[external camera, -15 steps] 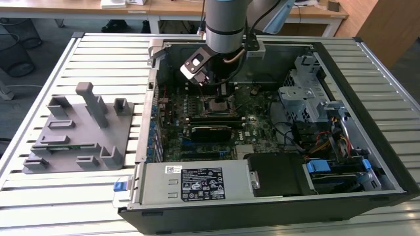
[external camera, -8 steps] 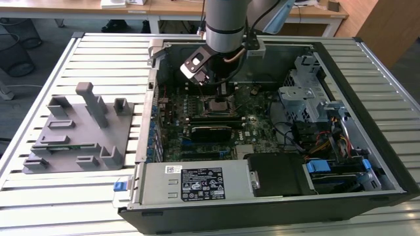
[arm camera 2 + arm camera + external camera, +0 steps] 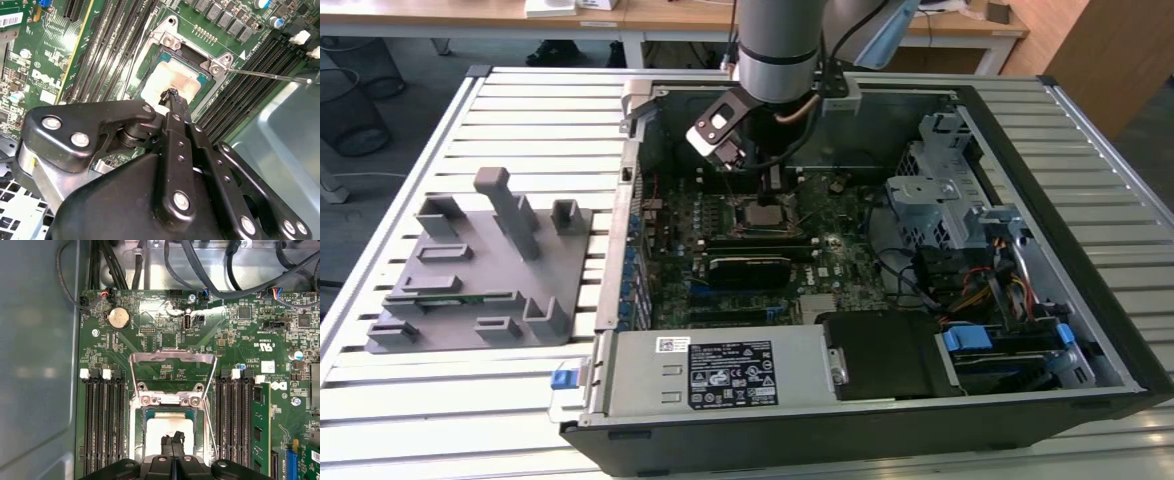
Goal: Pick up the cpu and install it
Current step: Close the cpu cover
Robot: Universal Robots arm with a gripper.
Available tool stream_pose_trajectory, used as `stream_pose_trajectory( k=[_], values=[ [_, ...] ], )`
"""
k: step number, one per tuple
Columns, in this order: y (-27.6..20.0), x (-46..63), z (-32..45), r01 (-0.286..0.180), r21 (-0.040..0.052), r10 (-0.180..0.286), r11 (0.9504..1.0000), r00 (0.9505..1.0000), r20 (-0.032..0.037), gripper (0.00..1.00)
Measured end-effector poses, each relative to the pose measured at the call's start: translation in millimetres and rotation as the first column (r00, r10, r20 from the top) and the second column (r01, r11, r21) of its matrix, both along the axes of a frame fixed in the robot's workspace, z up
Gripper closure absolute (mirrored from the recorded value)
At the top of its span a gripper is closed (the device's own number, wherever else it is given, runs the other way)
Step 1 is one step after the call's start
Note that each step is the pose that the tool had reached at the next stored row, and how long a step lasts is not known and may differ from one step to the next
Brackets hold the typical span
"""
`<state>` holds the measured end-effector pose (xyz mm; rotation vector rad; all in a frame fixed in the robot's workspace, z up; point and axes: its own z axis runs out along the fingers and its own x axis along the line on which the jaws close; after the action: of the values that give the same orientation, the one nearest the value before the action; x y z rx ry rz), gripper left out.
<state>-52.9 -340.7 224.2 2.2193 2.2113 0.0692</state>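
The cpu (image 3: 172, 77) lies flat in the motherboard socket, its pale silver-grey top showing in both wrist views (image 3: 159, 431). In the exterior view the cpu (image 3: 765, 214) sits mid-board inside the open computer case. My gripper (image 3: 172, 95) hangs straight over it, fingers pressed together with nothing between them, tips at or just above the chip's top; I cannot tell if they touch. The gripper (image 3: 173, 440) covers part of the chip's near edge. The socket's metal load plate (image 3: 172, 357) stands swung open. In the exterior view the gripper (image 3: 771, 186) points down from the arm.
Black memory slots (image 3: 102, 425) flank the socket, and a green memory stick (image 3: 260, 425) stands in one. A thin socket lever (image 3: 270, 75) juts out beside the socket. The grey plastic fixture (image 3: 480, 270) rests on the slatted table at the exterior view's left. Drive cages and cables (image 3: 961, 250) fill the case's right.
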Motion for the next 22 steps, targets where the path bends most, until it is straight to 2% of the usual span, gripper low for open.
stream_pose_trajectory(
  k=[10,13,14,15,17,22],
  values=[
    [0.0,0.0,12.4,0.000,0.0006,0.000,1.0000,1.0000,-0.0034,0.89],
    [0.0,0.2,13.6,0.000,0.0014,0.000,1.0000,0.9999,-0.0103,0.89],
    [-0.1,0.5,14.2,0.000,0.0033,0.000,1.0000,0.9998,-0.0187,0.89],
    [-0.1,0.5,14.5,0.000,0.0070,0.000,1.0000,0.9998,-0.0197,0.89],
    [0.0,0.5,15.1,0.000,0.0121,0.000,0.9999,0.9998,-0.0199,0.89],
    [0.0,0.5,17.2,0.000,0.0122,0.000,0.9999,0.9998,-0.0200,0.89]
  ],
)
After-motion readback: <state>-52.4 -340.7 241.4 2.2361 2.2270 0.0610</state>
